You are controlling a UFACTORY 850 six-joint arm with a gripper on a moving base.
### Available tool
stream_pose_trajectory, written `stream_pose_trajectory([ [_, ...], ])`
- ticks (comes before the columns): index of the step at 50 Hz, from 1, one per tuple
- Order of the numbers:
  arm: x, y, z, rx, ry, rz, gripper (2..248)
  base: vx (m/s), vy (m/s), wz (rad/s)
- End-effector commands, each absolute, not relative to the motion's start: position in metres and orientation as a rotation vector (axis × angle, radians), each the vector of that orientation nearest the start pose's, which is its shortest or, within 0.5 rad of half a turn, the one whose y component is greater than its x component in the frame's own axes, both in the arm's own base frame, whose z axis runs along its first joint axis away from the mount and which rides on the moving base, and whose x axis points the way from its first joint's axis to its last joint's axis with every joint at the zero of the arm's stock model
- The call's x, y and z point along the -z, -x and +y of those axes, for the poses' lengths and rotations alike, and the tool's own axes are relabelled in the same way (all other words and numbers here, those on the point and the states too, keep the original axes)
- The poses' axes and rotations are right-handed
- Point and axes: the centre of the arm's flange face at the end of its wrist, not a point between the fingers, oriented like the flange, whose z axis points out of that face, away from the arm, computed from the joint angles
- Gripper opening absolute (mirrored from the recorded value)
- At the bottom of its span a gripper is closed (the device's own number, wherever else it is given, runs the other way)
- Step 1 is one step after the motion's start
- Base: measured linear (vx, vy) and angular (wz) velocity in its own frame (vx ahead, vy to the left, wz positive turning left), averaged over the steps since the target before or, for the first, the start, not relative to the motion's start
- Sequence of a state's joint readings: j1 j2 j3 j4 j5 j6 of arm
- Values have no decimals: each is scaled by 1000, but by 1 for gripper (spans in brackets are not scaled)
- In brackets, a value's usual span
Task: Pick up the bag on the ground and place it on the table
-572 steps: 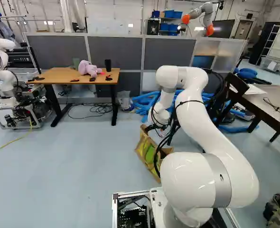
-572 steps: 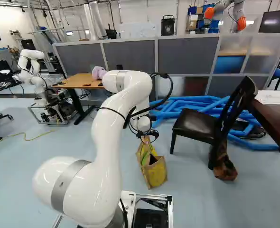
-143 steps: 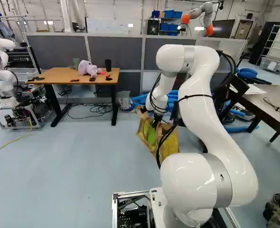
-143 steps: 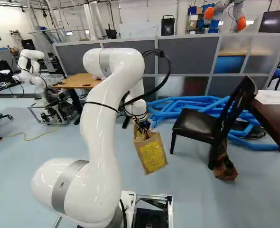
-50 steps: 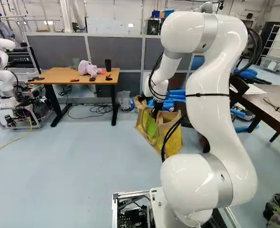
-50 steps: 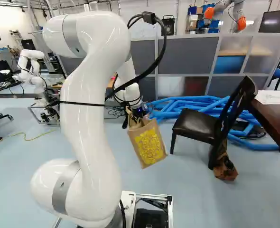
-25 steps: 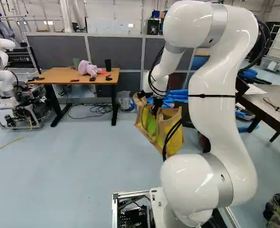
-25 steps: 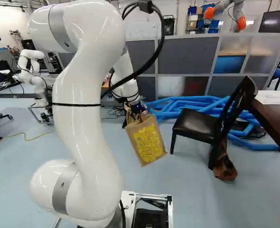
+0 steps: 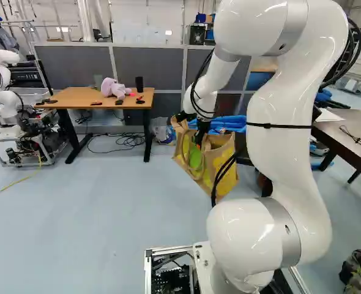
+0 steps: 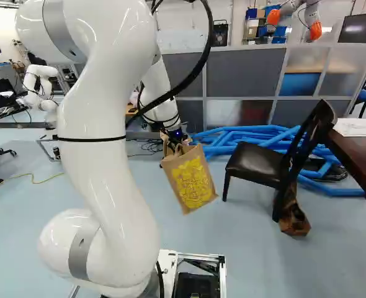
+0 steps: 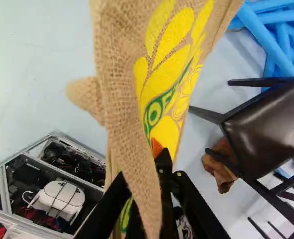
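- Jute bag (image 10: pixel 192 184): suspended above the floor (image 9: pixel 107 208) from the black gripper (image 9: pixel 200 131), its upper end at the gripper.
- Fingers (image 11: pixel 165 172): closed on the jute bag. In the wrist view a narrow fold of fabric passes between them, and the body of the bag widens ahead of them; one orange pad (image 11: pixel 157 148) shows beside the printed face.
- Orientation: mouth upward, base downward, the whole tilted. In the right base view the long axis slopes from the grasped end down toward the black chair (image 10: pixel 254 164), a broad side with yellow print facing the camera.
- Open mouth: visible in the left base view, with a green-and-yellow panel (image 9: pixel 194 156) alongside it.
- Wooden counter (image 9: pixel 76 96): farther ahead, to the left of the bag and well apart from it. A pink plush toy (image 9: pixel 112 88) lies near its far edge; a dark cylindrical container (image 9: pixel 139 83) stands upright near its far right corner.
- Surroundings: blue tubes (image 10: pixel 223 138) behind the chair; a crumpled brown bag (image 10: pixel 294 220) on the floor beside a chair leg; a dark table (image 9: pixel 346 122) at the right of the left base view.
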State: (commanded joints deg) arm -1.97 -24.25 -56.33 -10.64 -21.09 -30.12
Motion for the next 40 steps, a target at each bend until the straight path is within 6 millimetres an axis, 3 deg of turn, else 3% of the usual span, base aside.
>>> stream_pose_trajectory([
  [40,-406,-521,-5,382,3087,-1017,21,0,0,0],
])
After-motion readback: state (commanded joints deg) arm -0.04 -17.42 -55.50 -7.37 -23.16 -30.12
